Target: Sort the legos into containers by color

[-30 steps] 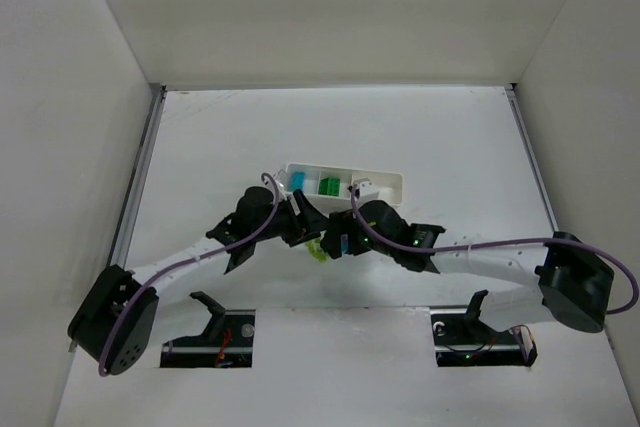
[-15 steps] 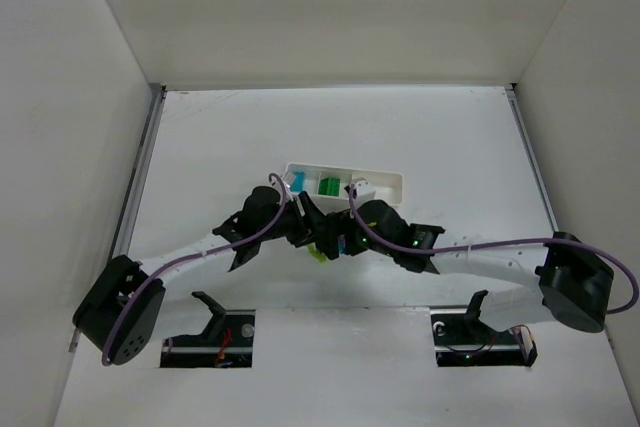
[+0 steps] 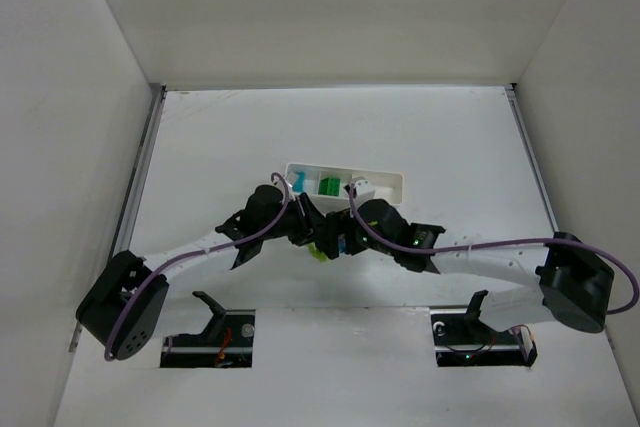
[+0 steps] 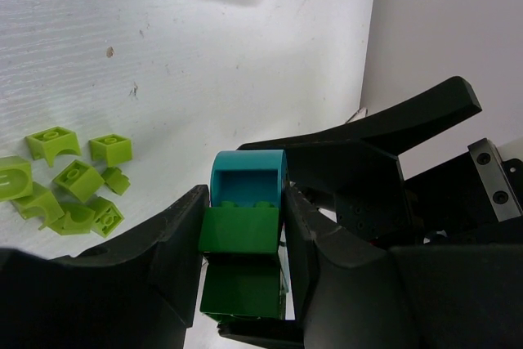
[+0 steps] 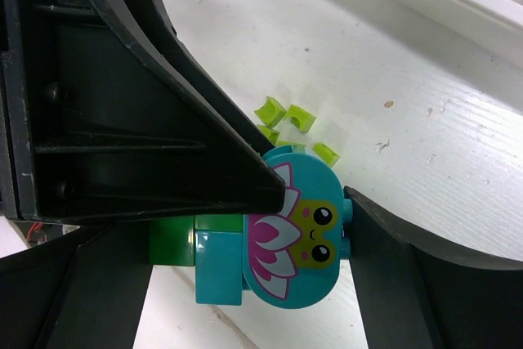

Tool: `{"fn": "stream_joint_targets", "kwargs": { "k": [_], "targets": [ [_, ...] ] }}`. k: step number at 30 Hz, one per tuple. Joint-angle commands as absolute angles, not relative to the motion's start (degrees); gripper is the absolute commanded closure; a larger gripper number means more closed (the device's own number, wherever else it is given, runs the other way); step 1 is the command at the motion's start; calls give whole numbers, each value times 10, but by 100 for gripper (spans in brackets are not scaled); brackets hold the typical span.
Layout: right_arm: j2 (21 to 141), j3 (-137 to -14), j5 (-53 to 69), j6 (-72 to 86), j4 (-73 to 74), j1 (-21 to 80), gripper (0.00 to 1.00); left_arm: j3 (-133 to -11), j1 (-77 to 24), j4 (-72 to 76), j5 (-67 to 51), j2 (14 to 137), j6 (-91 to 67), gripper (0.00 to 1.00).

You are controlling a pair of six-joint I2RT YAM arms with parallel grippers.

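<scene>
Cyan brick (image 5: 294, 239) (printed with a little face and pink petals) is stuck to a dark green brick (image 4: 241, 230). The pair sits just off the near long wall of the tray (image 3: 393, 179), about mid-width of the table (image 3: 450, 137). The right gripper (image 5: 315, 202) pinches the pair lengthwise, one finger on the cyan end and one on the green end. The left gripper (image 4: 245, 202) is set narrow on the dark green brick, with fingers against both its sides as far as its wrist view shows. The pair is held clear of the table.

Progress: the tray lies near the table's middle, long side across. Its left compartment has cyan pieces (image 3: 297, 180) and the middle one has green pieces (image 3: 328, 185). From above, no colour can be made out in the right one. So the task looks roughly partway done. Left to do: split this joined pair (likely the step in hand) and drop each half by colour. Then comes the yellow-green pile (image 4: 69, 181), loose on the table between the tray and the near edge, none of it sorted yet.

Room: it is very tight at the pair. The two sets of fingers are almost interleaved and the pile is right beside them (easy to scatter). The tray's near wall is close on the far side. The table is bare toward the far edge and both side edges, so pulling apart sideways looks to have space.
</scene>
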State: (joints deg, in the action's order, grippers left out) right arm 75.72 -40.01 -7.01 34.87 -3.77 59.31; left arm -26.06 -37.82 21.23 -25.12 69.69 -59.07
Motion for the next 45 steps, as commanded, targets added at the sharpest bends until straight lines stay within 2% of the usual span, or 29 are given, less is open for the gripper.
{"fn": "stream_joint_targets", "kwargs": {
  "k": [1, 5, 12, 24, 33, 37, 45],
  "targets": [
    [737, -412, -68, 346, -113, 594, 20, -292, -400, 243, -302, 700, -592, 75],
    [727, -403, -71, 346, -116, 591, 11, -294, -391, 243, -302, 692, -590, 82],
    [694, -369, -56, 354, -141, 582, 0, -294, -360, 259, -309, 689, -598, 85],
    [609, -324, -3, 359, -177, 560, 0, -295, -332, 293, -328, 713, -606, 86],
    [518, -244, 69, 436, -269, 473, 0, -273, -293, 377, -354, 679, -648, 85],
    [533, -231, 107, 496, -317, 432, 0, -257, -288, 438, -356, 664, -675, 85],
    [598, -216, 154, 598, -460, 413, 0, -231, -277, 541, -377, 650, -732, 85]
  ]
}}
